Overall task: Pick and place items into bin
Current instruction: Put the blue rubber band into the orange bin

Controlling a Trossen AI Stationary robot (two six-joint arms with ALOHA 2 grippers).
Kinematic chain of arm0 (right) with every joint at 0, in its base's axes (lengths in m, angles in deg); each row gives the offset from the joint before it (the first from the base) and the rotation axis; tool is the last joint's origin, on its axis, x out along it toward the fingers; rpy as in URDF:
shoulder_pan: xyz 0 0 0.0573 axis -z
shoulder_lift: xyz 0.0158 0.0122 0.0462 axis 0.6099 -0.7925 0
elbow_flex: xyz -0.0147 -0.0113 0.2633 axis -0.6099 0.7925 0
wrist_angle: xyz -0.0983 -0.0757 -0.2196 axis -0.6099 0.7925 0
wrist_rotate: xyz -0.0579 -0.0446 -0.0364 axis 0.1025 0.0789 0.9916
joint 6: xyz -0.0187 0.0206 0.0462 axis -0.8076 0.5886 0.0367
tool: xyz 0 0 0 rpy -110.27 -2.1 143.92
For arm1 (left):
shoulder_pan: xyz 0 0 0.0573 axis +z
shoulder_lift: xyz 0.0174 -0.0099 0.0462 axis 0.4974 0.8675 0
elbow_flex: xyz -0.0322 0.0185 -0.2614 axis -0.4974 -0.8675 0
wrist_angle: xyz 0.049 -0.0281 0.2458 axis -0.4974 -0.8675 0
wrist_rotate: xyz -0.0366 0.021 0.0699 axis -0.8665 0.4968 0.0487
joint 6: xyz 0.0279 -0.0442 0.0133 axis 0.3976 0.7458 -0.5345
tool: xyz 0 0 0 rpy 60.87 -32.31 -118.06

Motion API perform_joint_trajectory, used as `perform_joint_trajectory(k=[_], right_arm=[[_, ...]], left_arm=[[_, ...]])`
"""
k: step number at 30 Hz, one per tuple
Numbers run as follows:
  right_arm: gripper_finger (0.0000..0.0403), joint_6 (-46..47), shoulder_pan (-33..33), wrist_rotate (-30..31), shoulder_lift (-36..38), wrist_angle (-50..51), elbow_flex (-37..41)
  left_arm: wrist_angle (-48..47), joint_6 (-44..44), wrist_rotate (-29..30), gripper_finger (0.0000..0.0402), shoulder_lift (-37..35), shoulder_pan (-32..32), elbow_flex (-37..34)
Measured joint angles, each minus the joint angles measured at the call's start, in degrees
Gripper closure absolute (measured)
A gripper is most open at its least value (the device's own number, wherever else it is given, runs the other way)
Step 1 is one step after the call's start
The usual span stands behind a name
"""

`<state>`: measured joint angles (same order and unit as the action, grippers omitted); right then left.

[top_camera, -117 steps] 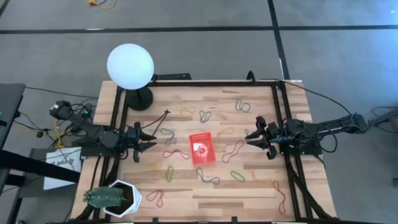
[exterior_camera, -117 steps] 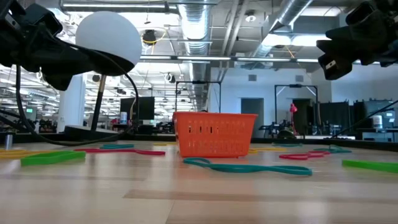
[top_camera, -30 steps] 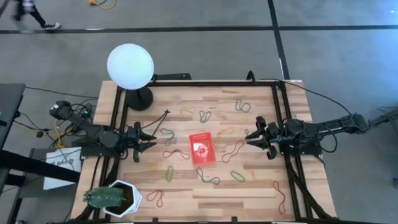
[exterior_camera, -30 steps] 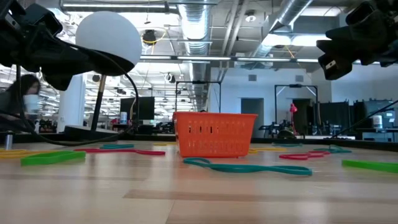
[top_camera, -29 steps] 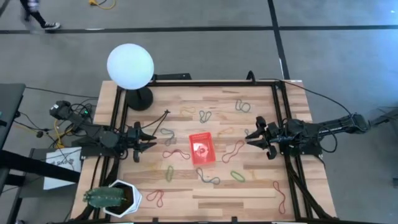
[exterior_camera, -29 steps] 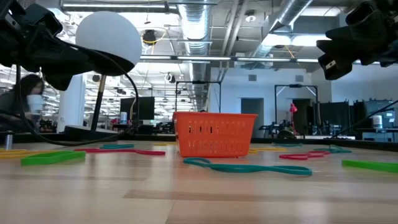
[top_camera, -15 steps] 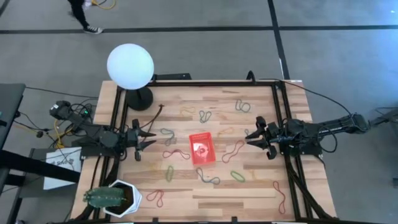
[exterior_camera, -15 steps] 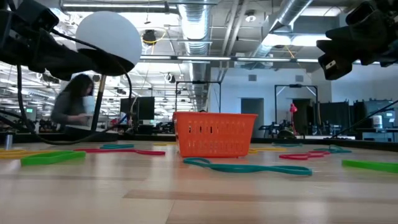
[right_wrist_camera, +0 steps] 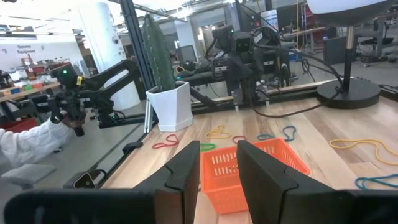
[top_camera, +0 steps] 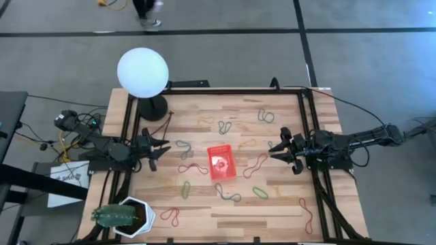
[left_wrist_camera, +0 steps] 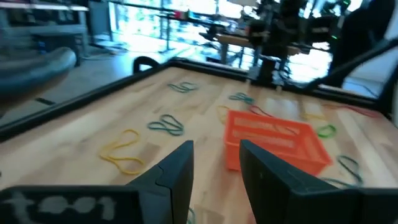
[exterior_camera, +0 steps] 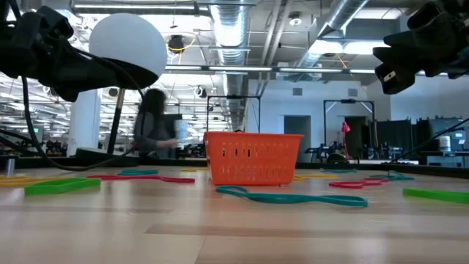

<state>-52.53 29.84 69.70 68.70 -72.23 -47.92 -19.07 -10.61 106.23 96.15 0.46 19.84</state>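
The red mesh bin (top_camera: 221,163) stands upright on its base near the middle of the wooden table, also seen in the low view (exterior_camera: 253,158). Several rubber-band loops lie flat around it, among them a red one (top_camera: 193,168), a green one (top_camera: 185,188), a teal one (top_camera: 228,195) and a yellow one (left_wrist_camera: 124,152). My left gripper (top_camera: 162,145) hovers open at the table's left edge, pointing level toward the bin (left_wrist_camera: 273,140). At the right edge my right gripper (top_camera: 275,150) hovers open, facing the bin (right_wrist_camera: 255,171). Neither holds anything.
A lamp with a white globe (top_camera: 142,71) and black base (top_camera: 153,107) stands at the far left corner. At the near left corner is a white pot with a cactus (top_camera: 126,216). A black frame (top_camera: 231,88) edges the table. A person (exterior_camera: 155,125) is passing beyond the far edge.
My left gripper has swung its fingertips a little toward the table's far edge while staying in place and open. A person has been walking past beyond the far edge, from left to right. The bin and the bands have not moved.
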Motion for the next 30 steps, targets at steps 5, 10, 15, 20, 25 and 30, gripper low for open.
perform_joint_trajectory(k=[5,10,15,20,25,30], right_arm=[[0.0301,0.0,0.0,0.0,0.0,0.0,0.0],[0.0301,0.0,0.0,0.0,0.0,-0.5,0.0],[0.0301,0.0,0.0,0.2,0.0,-0.5,0.0],[0.0301,0.0,0.0,0.9,0.0,0.0,0.0],[0.0301,0.0,0.0,0.9,0.0,0.0,0.0],[0.0301,0.0,0.0,0.9,0.0,0.0,0.0]], left_arm=[[-0.9,7.7,0.1,0.0283,0.0,0.0,0.0],[-2.7,12.2,3.4,0.0283,0.0,0.1,0.2],[-2.7,11.1,3.2,0.0283,0.0,0.4,0.2],[-2.8,12.3,3.3,0.0283,0.0,0.4,0.2],[-2.8,12.3,3.5,0.0283,0.0,0.4,0.2],[-2.8,11.0,5.7,0.0283,0.0,0.4,0.2]])
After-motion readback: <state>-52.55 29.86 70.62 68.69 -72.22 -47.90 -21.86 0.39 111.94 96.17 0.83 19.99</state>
